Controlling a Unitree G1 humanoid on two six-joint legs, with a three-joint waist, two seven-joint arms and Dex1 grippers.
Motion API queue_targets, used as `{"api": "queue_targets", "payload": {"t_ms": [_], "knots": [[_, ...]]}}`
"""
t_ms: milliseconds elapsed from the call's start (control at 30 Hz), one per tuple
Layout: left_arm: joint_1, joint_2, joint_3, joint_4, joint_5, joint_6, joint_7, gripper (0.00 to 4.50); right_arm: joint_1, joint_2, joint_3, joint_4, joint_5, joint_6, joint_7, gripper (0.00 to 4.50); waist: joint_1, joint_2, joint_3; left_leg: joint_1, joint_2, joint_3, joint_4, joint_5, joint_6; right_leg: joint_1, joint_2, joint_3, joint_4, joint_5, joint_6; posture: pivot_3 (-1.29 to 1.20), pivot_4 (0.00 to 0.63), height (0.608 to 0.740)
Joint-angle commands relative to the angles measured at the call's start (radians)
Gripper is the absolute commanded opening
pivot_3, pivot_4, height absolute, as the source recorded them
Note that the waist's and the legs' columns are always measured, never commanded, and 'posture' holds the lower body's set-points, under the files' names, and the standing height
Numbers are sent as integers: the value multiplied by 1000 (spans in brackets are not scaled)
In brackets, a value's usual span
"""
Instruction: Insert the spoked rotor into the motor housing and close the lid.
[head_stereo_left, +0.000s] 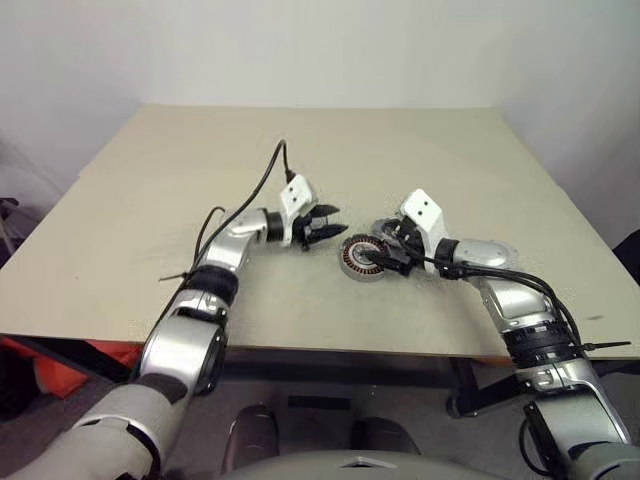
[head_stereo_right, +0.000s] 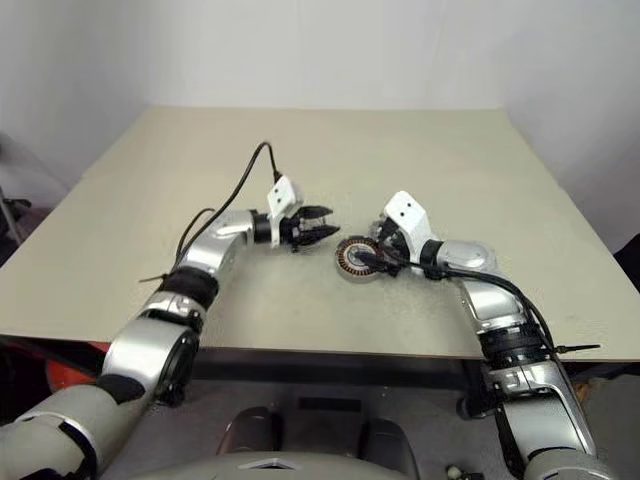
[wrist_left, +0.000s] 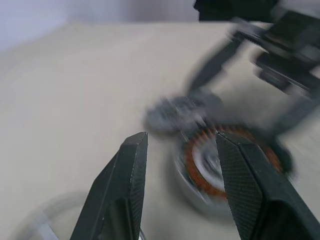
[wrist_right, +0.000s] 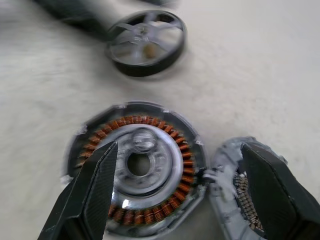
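Housing (wrist_right: 137, 167) lies on the table (head_stereo_left: 420, 150) between the right tool's (wrist_right: 177, 192) spread fingers, rotor (wrist_right: 146, 42) just beyond, lid (wrist_right: 240, 192) beside; left tool (head_stereo_left: 322, 225), parted and empty, should grip the rotor's rim squarely.

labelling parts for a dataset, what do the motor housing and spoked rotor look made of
Motor housing: seemingly grey metal, polished at the hub, ringed with copper-orange wire windings, likely copper. Spoked rotor: looks like thin shiny silver metal, judging by its glossy rim and spokes.
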Motion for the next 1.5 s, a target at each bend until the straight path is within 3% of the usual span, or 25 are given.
{"api": "queue_targets", "payload": {"t_ms": [33, 233, 500, 600, 767, 1433, 1500], "knots": [[92, 43, -15, -247, -43, 99, -11, 2267, -51, 16, 12, 17, -15, -2, 1, 4432, 0, 0, 0, 0, 0, 0, -1, 0, 0, 0, 0, 0, 0, 0, 0, 0, 0, 740], [248, 112, -27, -466, -66, 211, 21, 2267, -67, 23, 36, 18, -15, 3, 36, 4432, 0, 1, 0, 0, 0, 0, -2, 1, -1, 0, 0, 0, -1, 0, 0, 0, 0, 740], [309, 124, -38, -541, -85, 257, 77, 2267, -61, 8, 32, -9, -12, 19, 66, 4432, -3, 1, 0, 2, 0, 0, -5, 2, -4, 0, 1, 0, -2, 0, 0, 0, 0, 740], [319, 117, -51, -554, -89, 261, 93, 2295, -64, 11, 33, 4, -16, 16, 65, 3833, -3, 1, 0, 3, 0, 0, -7, 3, -5, 0, 2, 0, -3, 0, 0, 0, 0, 740], [323, 116, -61, -556, -94, 262, 110, 2295, -61, 17, 40, -6, -20, 20, 61, 2134, -5, 1, 0, 3, 0, 0, -7, 3, -5, 0, 2, 0, -3, 0, 0, 0, 0, 740], [328, 133, -70, -542, -99, 246, 144, 2295, -70, 35, 65, 47, -41, 7, 66, 2134, -6, 1, 0, 3, 0, 0, -7, 3, -5, 0, 2, 1, -3, 0, 0, 0, 0, 740], [329, 135, -70, -540, -99, 242, 147, 2295, -71, 36, 66, 51, -42, 7, 68, 1563, -6, 1, 0, 3, 0, 0, -7, 3, -5, 0, 2, 1, -2, 0, 0, 0, 0, 740]]}}
